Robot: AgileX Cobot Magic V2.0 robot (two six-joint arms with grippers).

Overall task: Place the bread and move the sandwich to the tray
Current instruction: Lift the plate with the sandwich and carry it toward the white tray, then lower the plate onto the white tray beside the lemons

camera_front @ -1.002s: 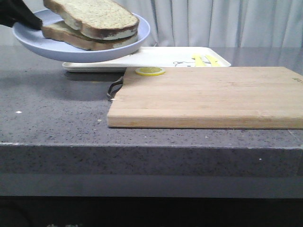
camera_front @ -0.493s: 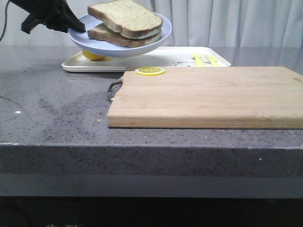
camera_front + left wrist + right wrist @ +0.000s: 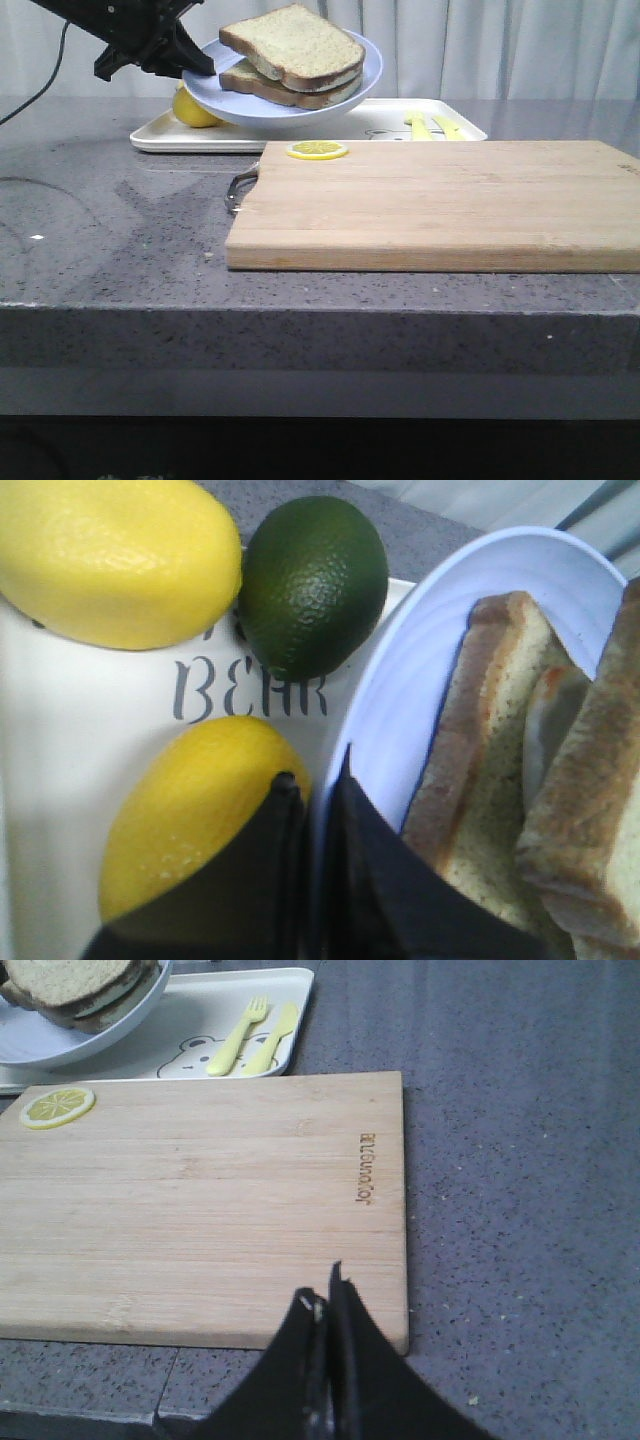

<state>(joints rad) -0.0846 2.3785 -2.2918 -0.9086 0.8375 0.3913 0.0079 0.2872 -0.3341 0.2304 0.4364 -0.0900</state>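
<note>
Meanwhile lemons, lime crowd tray beneath plate.

Pale blue, white, yellow and wood tones on speckled grey

The pale blue plate carries brown-crusted, greenish-tan toast; the white tray bears a small black bear drawing, yellow lemons and a dark green lime; a yellow lemon slice lies on the light wooden cutting board.

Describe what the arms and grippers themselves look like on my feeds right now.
Both grippers are matte black with no markings visible. The left gripper has tapered, wedge-shaped fingers on a blocky black wrist, and a thin black cable trails from that arm. The right gripper shows narrow, pointed fingers; its arm is out of view.
</note>
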